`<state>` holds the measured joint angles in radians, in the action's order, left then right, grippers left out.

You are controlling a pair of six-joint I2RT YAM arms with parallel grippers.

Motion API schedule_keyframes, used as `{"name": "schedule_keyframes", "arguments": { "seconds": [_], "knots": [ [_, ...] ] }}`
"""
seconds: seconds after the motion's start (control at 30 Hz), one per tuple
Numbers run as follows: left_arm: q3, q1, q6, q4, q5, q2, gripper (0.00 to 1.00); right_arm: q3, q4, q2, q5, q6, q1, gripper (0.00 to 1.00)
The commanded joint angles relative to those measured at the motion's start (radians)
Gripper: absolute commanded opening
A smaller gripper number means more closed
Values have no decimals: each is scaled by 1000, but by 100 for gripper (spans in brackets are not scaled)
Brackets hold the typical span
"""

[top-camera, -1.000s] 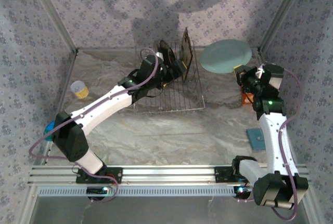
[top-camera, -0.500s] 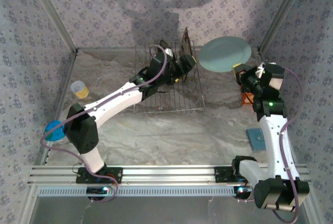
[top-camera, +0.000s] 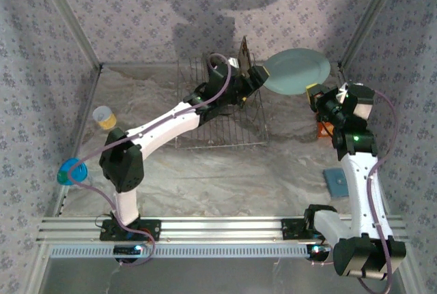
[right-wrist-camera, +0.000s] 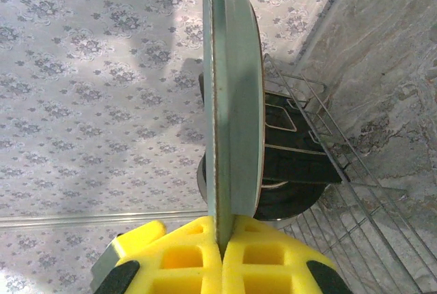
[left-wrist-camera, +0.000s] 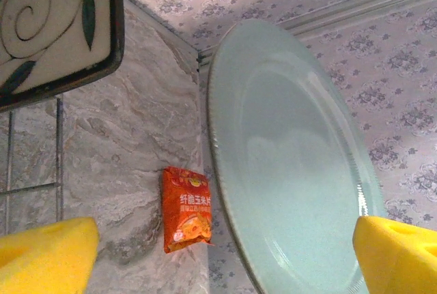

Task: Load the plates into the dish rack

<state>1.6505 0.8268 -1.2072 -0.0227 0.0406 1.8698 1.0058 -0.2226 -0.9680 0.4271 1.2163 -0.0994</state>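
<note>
Right hand (right-wrist-camera: 220, 243) is shut tight on the lower rim of the pale grey-blue plate (top-camera: 297, 72), its two yellow pads (right-wrist-camera: 171, 256) pinching the edge between them. It holds the plate clear of the tabletop (top-camera: 225, 171), standing on edge, its face turned towards the left arm. The right arm rises from its base at the near edge, the forearm runs straight away, and the wrist bends leftward to the plate. Just below this hand the orange snack packet (top-camera: 321, 129) lies on the tabletop, and nearer the base lies a small blue-grey square pad (top-camera: 336, 181)

Left hand (top-camera: 258, 76) stands just beside the plate's left edge with its jaws spread wide, holding nothing. From its own wrist camera one yellow pad shows low on the left and the other low on the right, with the plate's face between them; whether either pad touches the rim I cannot tell. The left arm reaches long and diagonal from its base, passing over the dish rack (top-camera: 218, 127), which sits on the tabletop under the forearm and wrist. A square cream plate (top-camera: 243, 59) with a leaf pattern stands upright at the rack's far end, close behind this hand. Well off to the left of the arm sit a small yellow cup (top-camera: 104, 116) and, nearer, a blue round thing (top-camera: 72, 171)
</note>
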Motion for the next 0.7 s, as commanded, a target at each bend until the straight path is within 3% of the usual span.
{"name": "schedule_keyframes", "arguments": {
  "seconds": [0.0,0.37,0.67],
  "knots": [
    [53,14,-22,-38,18,28,94,62,123,50,24,12,2,0],
    [121,16,-20,-61,16,83,84,52,124,60,42,21,3,0],
    [129,15,-33,-83,16,99,70,48,129,63,47,29,3,0]
  ]
}}
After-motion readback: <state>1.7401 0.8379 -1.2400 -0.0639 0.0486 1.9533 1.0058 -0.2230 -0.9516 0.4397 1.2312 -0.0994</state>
